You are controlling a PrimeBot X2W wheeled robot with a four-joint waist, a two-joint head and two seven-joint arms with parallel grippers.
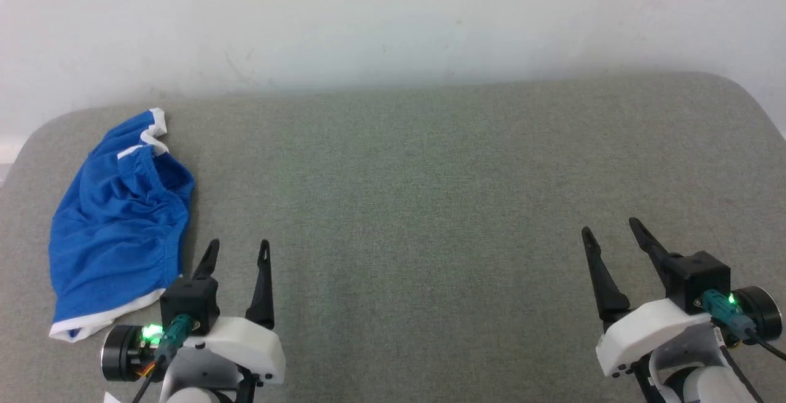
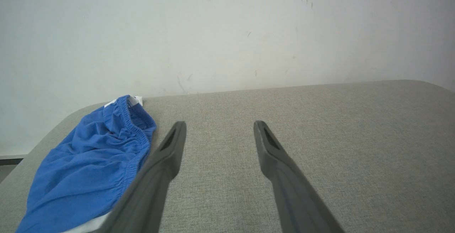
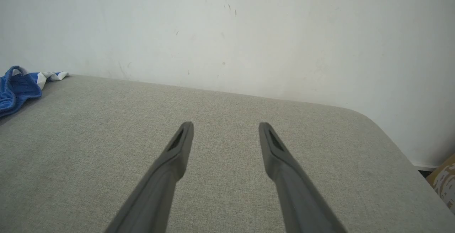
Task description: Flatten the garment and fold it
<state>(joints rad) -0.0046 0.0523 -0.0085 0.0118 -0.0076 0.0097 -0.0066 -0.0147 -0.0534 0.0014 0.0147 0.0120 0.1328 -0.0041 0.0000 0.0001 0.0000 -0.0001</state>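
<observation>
head view, left to right: the garment (image 1: 116,225), bright blue shorts with white hem trim, lies crumpled and unfolded on the grey fabric worktop (image 1: 417,176), just to the left of the left gripper (image 1: 239,243) and reaching beyond its fingertips toward the pale wall (image 1: 393,16); the gathered waist edge faces the jaws, one white-trimmed hem lies beside the wrist and another at the end nearest the wall. the left gripper's jaws stand wide apart, bare worktop showing between them; whether the left finger touches the cloth cannot be told. well to the right, the right gripper (image 1: 610,226) has its jaws equally wide over bare worktop, far from the garment. left wrist view: the garment (image 2: 89,169) sits left of the left gripper (image 2: 219,123), its elastic waist alongside the left finger, which overlaps the white hem at the bottom edge. right wrist view: the garment (image 3: 16,87) appears far to the left of the right gripper (image 3: 225,123), by the wall; past the worktop's rounded corner, right of the jaws, a brown-and-white object (image 3: 442,179) is too cropped to identify.
</observation>
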